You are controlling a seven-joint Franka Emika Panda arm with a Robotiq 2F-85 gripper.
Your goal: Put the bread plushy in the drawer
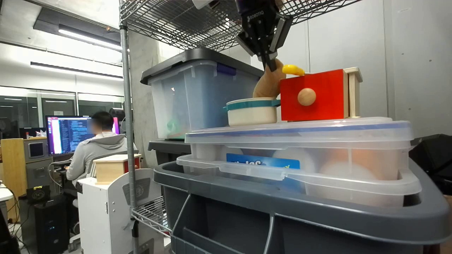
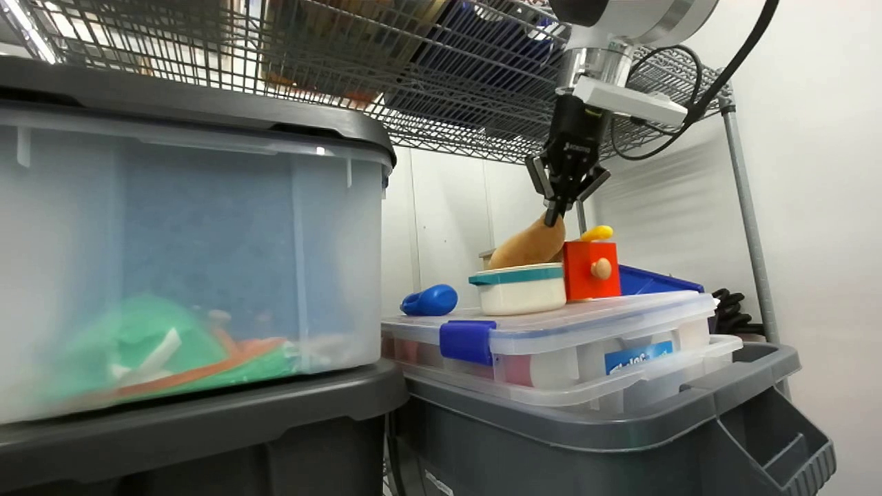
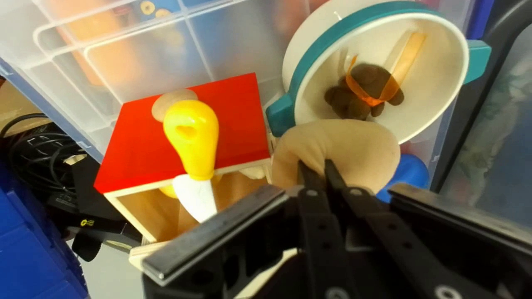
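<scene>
The bread (image 3: 357, 145) is being held just beside the drawer (image 3: 237, 124), one end being pinched in the tool (image 3: 318, 169), whose fingers are standing almost together on its cloth. Its lower end is being hidden in both exterior views by the pot (image 3: 314, 62), likewise beside the drawer. For a good placing, a lift above the drawer's side is probably being called for before carrying across, the loose end being likely to catch there. The yellow toy (image 3: 193, 141) reaching over the drawer's opening seems to be needing a wide berth.
</scene>
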